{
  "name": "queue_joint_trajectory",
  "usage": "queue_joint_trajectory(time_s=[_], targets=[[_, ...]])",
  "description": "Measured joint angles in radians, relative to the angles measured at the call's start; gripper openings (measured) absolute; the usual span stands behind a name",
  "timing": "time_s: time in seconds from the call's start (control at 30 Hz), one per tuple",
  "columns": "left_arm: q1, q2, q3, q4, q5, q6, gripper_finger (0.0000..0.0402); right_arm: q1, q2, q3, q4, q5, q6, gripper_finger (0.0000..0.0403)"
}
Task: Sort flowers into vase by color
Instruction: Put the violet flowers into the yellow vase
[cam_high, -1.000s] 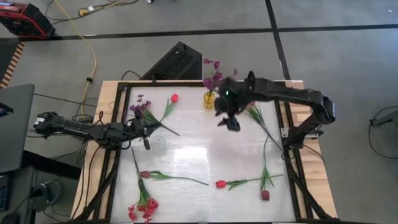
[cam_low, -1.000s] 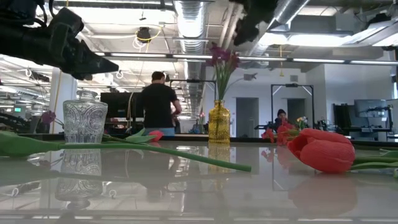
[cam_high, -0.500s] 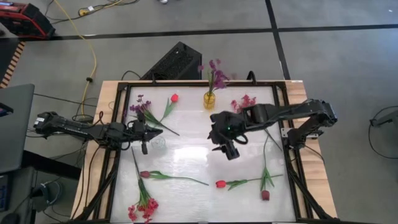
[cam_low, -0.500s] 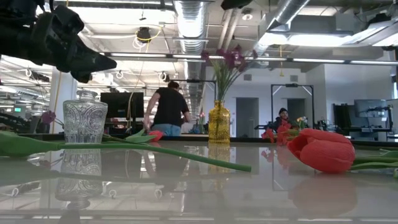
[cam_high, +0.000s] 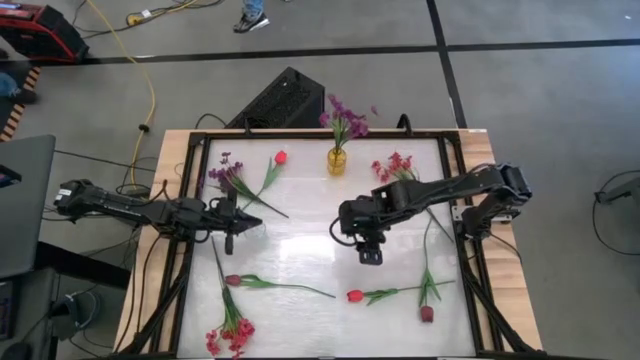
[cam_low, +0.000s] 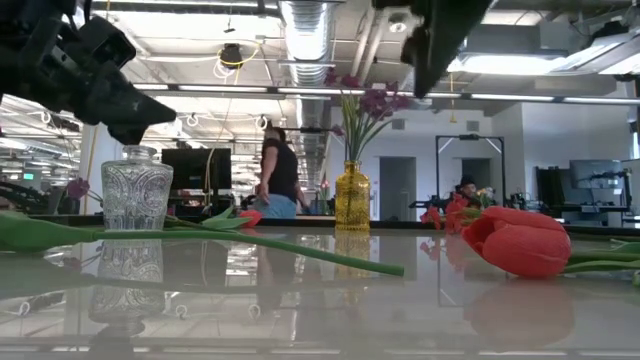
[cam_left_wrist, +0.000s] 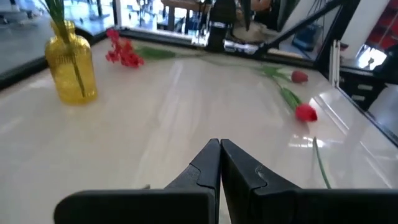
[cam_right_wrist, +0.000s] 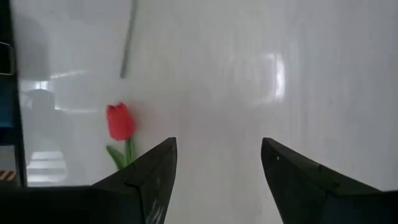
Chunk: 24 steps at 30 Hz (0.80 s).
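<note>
High view: No legible brand or writing is seen. A yellow vase stands near the middle of the worktop's far edge and holds purple flowers. A clear glass vase is largely hidden under the left gripper, which is shut and empty near the left edge. The right gripper hangs over the worktop's centre, jaws spread wide, holding nothing. A pink-red cluster lies toward the far right corner; a purple cluster and a red tulip lie toward the far left corner. A dark maroon tulip lies by the left edge, a second pink-red cluster at the near left corner. A second red tulip and a second maroon tulip lie near the near right corner.

Low view: The clear glass vase is seen empty; the yellow vase carries the purple stems. A person stands in the room behind.

Left wrist view: The gripper's fingers are pressed together.

Right wrist view: Wide-spread fingers frame bare worktop, with a red tulip beside them.
</note>
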Motion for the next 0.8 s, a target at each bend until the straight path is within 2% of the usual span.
queue_joint_trajectory(time_s=[0.17, 0.4, 0.47, 0.63, 0.8], targets=[[0.000, 0.000, -0.001, -0.022, 0.041, -0.023, 0.0000, -0.009, 0.013, -0.055, 0.008, 0.001, 0.027, 0.0260], [-0.015, 0.000, -0.001, -0.040, 0.042, -0.018, 0.0000, -0.009, 0.076, -0.059, 0.102, 0.001, 0.028, 0.0260], [-0.018, 0.000, -0.001, -0.039, 0.008, -0.006, 0.0000, -0.011, 0.091, -0.059, 0.142, 0.001, 0.028, 0.0260], [-0.005, 0.000, 0.037, -0.060, -0.190, 0.031, 0.0000, -0.030, 0.121, -0.059, 0.204, -0.001, 0.027, 0.0260], [0.016, 0.000, 0.080, -0.110, -0.180, 0.037, 0.0000, -0.076, 0.136, -0.059, 0.374, 0.034, 0.031, 0.0260]])
